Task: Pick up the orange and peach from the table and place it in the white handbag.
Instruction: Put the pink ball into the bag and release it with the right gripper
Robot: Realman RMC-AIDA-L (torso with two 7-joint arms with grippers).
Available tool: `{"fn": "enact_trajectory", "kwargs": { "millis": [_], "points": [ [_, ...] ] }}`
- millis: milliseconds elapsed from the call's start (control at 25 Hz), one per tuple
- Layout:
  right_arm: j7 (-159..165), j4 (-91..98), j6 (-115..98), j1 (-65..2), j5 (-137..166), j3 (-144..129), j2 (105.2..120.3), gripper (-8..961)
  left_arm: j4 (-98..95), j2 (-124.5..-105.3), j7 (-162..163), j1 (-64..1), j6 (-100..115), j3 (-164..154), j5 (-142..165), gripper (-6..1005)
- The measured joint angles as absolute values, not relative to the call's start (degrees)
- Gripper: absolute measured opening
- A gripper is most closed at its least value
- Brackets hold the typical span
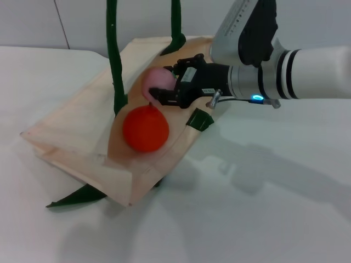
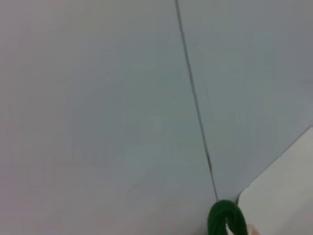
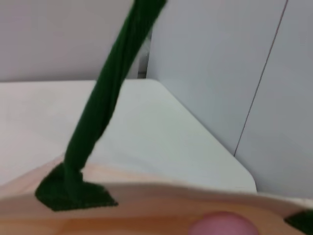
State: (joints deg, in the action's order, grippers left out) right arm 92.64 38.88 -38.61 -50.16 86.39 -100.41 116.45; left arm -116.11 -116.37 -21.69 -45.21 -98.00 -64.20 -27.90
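From the head camera I see the white handbag (image 1: 82, 137) lying on the white table (image 1: 274, 208) with its mouth held open, one dark green strap handle (image 1: 115, 60) pulled taut straight up out of the top of the picture. The orange (image 1: 145, 129) sits inside the open mouth, resting on the bag's inner cloth. Just behind it, deeper in the bag, is the peach (image 1: 156, 81), and my right gripper (image 1: 164, 93) reaches in from the right with its dark fingers around the peach; I cannot tell whether they are clamped on the fruit or slack. The right wrist camera shows the bag's cream rim (image 3: 146, 191), a green tab (image 3: 73, 193) with its strap rising from it, and the top of the peach (image 3: 222, 224) at the picture's edge. My left gripper itself is out of sight; its wrist camera shows only a loop of the green strap (image 2: 226, 219) against the wall.
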Motion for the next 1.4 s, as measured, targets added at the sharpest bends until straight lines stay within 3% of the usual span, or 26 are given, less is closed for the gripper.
{"fn": "enact_trajectory", "kwargs": {
  "millis": [600,840,1400],
  "points": [
    [88.2,37.7,-36.9,-50.2,80.9,-103.2,116.63,562,-116.0,-116.37,-21.2,-45.5,-97.3,-66.4,-28.0,109],
    [88.2,36.9,-35.5,-50.2,80.2,-103.4,116.63,701,-116.0,-116.37,-21.1,-45.5,-97.3,-66.5,-28.0,108],
    [87.7,36.6,-32.4,-51.7,79.5,-103.4,116.60,756,-116.0,-116.37,-20.6,-46.3,-97.2,-68.1,-27.9,108]
  ]
}}
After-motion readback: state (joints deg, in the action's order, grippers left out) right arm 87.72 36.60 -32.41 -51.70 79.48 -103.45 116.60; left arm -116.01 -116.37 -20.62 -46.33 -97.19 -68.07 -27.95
